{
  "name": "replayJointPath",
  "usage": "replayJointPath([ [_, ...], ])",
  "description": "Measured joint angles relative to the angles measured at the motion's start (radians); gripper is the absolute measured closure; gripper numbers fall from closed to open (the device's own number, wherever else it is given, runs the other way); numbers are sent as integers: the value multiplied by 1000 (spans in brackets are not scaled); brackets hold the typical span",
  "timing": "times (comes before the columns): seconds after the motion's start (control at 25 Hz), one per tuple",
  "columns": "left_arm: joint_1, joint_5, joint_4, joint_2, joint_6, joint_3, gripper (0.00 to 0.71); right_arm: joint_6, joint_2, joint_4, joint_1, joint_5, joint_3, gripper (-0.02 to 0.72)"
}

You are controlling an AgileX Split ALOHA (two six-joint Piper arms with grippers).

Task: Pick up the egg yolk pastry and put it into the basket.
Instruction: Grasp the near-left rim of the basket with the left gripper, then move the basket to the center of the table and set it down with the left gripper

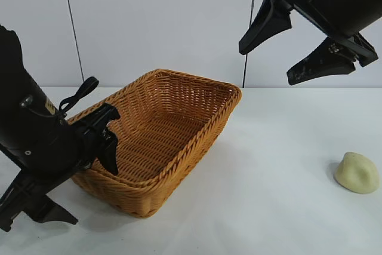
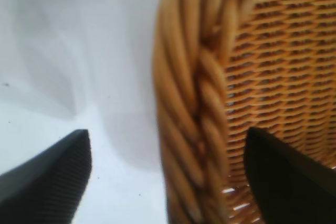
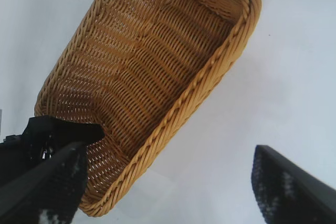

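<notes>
The egg yolk pastry [image 1: 357, 172], a pale cream dome, lies on the white table at the far right, well away from both grippers. The orange-brown wicker basket [image 1: 197, 79] stands left of centre. My left gripper [image 1: 89, 192] is low at the basket's near left corner. In the left wrist view it [image 2: 168, 135] stands open astride the braided rim [image 2: 194, 103], one finger inside and one outside, neither touching it. My right gripper [image 1: 265, 64] hangs open and empty high at the upper right. The pastry shows in neither wrist view.
The white table [image 1: 268, 147] stretches bare between basket and pastry. A pale wall runs close behind. In the right wrist view the basket [image 3: 210, 72] lies below the right gripper [image 3: 169, 150], and the left arm [image 3: 58, 132] shows dark at the basket's corner.
</notes>
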Motion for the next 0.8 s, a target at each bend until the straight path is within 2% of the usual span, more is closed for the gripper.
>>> replayJointPath([
  [0.12,0,-10,-3,0,-7,0,584,0,0,0,0,0,0,91],
  [0.24,1,-8,2,0,-7,0,622,0,0,0,0,0,0,91],
  [0.44,0,1,-2,0,-7,-1,624,0,0,0,0,0,0,91],
  [0.6,7,103,-2,0,24,-47,624,0,0,-3,0,6,0,91],
  [0.72,50,217,-1,-7,151,-118,625,0,0,-15,0,14,0,91],
  [0.8,99,302,-11,-9,278,-189,625,0,0,-24,0,20,0,91],
])
